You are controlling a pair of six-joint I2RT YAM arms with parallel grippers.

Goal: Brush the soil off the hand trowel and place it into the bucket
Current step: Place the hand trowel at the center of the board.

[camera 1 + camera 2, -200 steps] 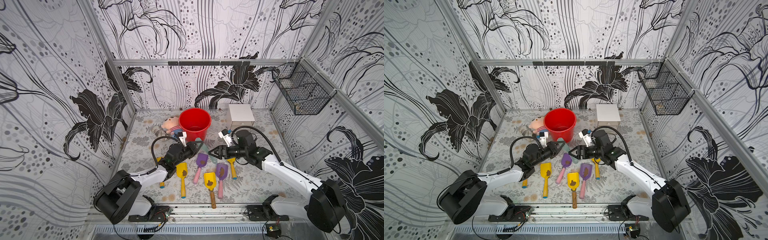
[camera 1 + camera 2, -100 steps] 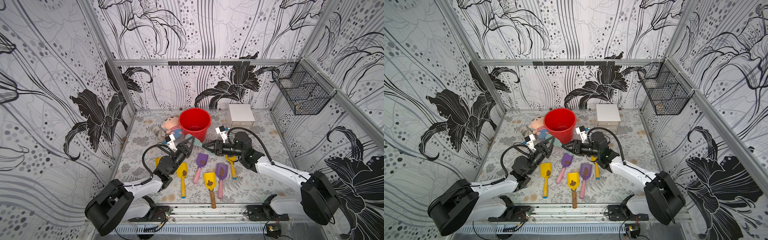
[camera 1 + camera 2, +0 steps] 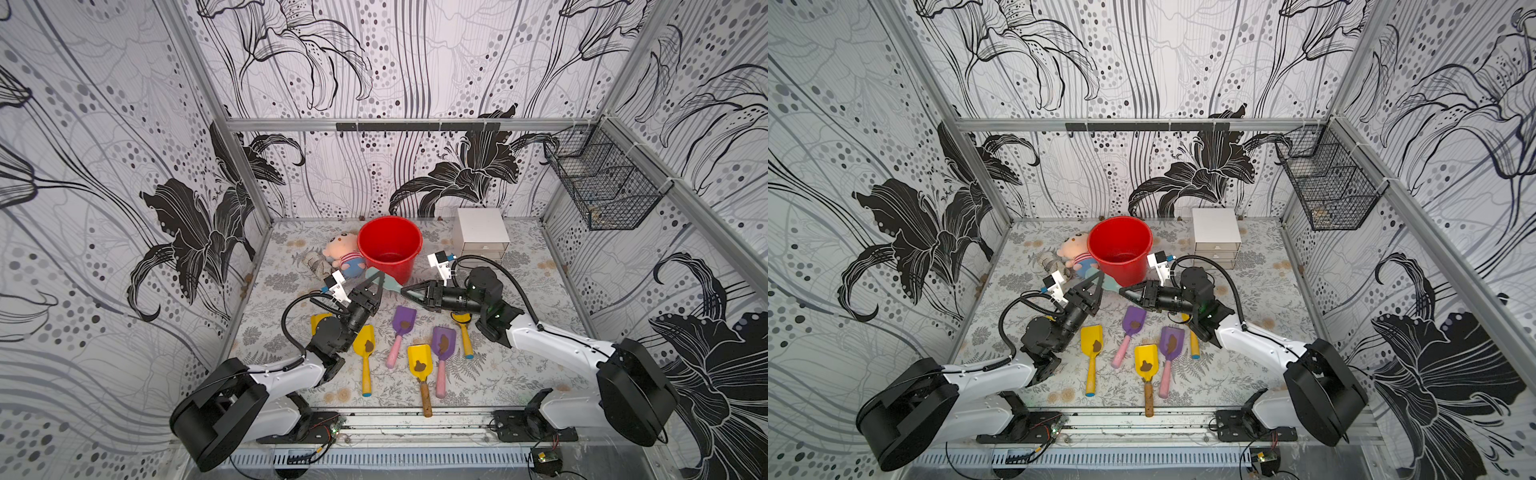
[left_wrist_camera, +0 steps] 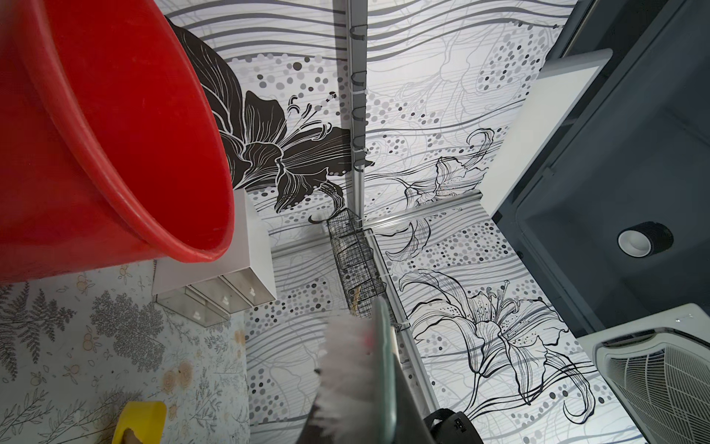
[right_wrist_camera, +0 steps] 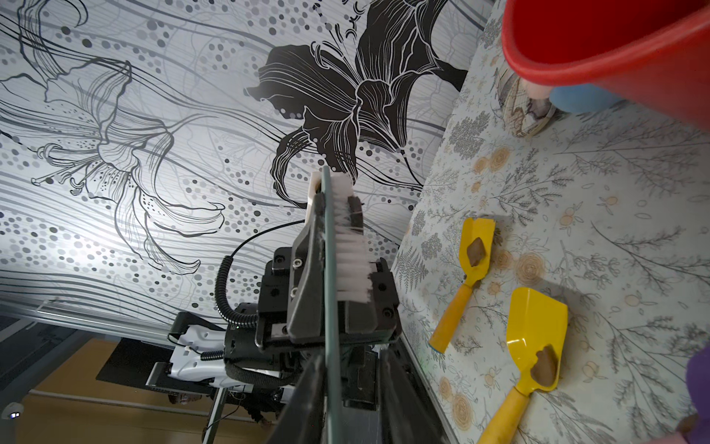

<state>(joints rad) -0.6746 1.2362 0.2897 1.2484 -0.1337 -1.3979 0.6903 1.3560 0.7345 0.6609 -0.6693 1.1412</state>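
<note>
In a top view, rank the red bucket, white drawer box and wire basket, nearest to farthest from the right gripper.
From the right gripper:
1. red bucket, just behind it.
2. white drawer box, back right.
3. wire basket, hung high, far right.

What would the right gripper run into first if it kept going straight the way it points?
The brush: its handle sits between the fingers of the right gripper. Directly behind it is the left gripper, which holds the brush at its bristle end, so that would likely be the next contact.
</note>
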